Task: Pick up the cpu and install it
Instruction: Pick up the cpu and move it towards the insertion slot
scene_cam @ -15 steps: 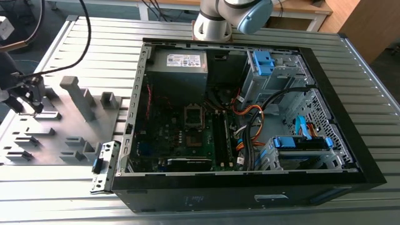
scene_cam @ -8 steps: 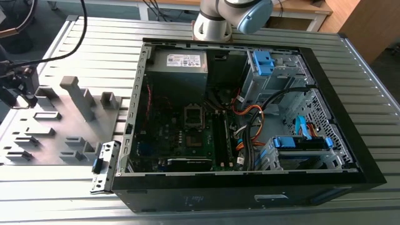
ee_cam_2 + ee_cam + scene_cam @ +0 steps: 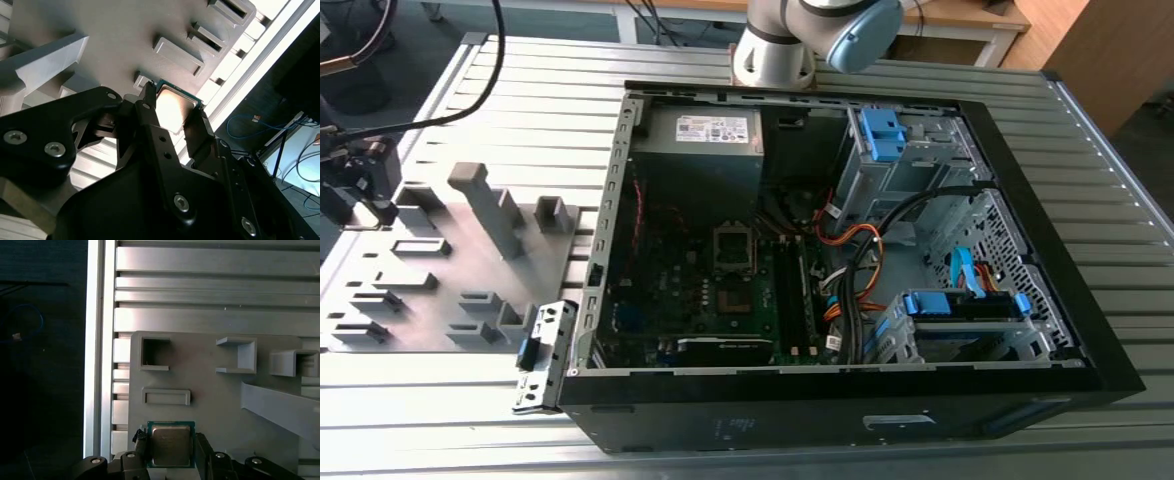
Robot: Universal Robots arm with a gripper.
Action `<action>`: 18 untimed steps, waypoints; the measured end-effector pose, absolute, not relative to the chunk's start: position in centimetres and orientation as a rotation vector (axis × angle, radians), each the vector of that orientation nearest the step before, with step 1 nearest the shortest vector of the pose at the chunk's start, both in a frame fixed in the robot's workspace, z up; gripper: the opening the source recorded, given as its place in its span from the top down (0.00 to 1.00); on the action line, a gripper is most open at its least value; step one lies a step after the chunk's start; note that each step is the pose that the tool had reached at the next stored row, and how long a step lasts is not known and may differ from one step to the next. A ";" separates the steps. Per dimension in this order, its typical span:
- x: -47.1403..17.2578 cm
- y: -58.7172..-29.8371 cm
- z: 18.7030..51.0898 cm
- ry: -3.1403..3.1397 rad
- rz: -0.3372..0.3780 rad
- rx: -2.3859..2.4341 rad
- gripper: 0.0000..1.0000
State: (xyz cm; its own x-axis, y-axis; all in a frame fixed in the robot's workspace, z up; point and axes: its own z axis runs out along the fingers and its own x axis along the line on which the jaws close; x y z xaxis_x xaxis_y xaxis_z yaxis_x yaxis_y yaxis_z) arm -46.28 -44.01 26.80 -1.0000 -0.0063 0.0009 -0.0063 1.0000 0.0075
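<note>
- My gripper (image 3: 171, 454) is clamped on the cpu (image 3: 171, 442); fingers (image 3: 142, 444) touch two opposite edges.
- The cpu lies flat, centred between the fingertips, over the grey fixture tray (image 3: 210, 390).

So the gripper (image 3: 374, 210), clamped on the cpu (image 3: 171, 445), sits over the grey tray (image 3: 520, 270) at the exterior view's left. That tray's lumpy: raised blocks everywhere, plus one tall post (image 3: 474, 195) between the gripper and the case. The case side wall (image 3: 616, 230) stands up between tray and motherboard. Above the socket frame (image 3: 734, 248) it's open, but orange and black cables (image 3: 854, 262) crowd just beside it, drive cage (image 3: 894, 150) past those, power supply (image 3: 700, 130) near its far side.
</note>
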 end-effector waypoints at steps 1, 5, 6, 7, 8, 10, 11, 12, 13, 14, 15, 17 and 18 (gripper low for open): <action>-46.3 -44.0 26.8 -3.141 -0.012 0.010 0.53; -46.3 -44.0 26.8 -3.140 -0.011 0.010 0.53; -46.3 -44.0 26.8 -3.140 -0.011 0.010 0.53; -46.3 -44.0 26.8 -3.140 -0.011 0.010 0.53; -46.3 -44.0 26.8 -3.140 -0.011 0.010 0.53; -46.3 -44.0 27.1 -3.140 -0.011 0.010 0.53; -46.3 -44.0 27.3 -3.140 -0.011 0.010 0.53; -46.3 -44.0 27.5 -3.140 -0.011 0.010 0.53; -46.3 -44.0 27.8 -3.140 -0.011 0.010 0.53; -46.3 -44.0 28.1 -3.140 -0.011 0.010 0.53; -46.3 -44.0 28.4 -3.140 -0.011 0.010 0.53; -46.3 -44.0 29.0 -3.140 -0.012 0.010 0.53; -46.3 -44.0 29.3 -3.140 -0.012 0.010 0.53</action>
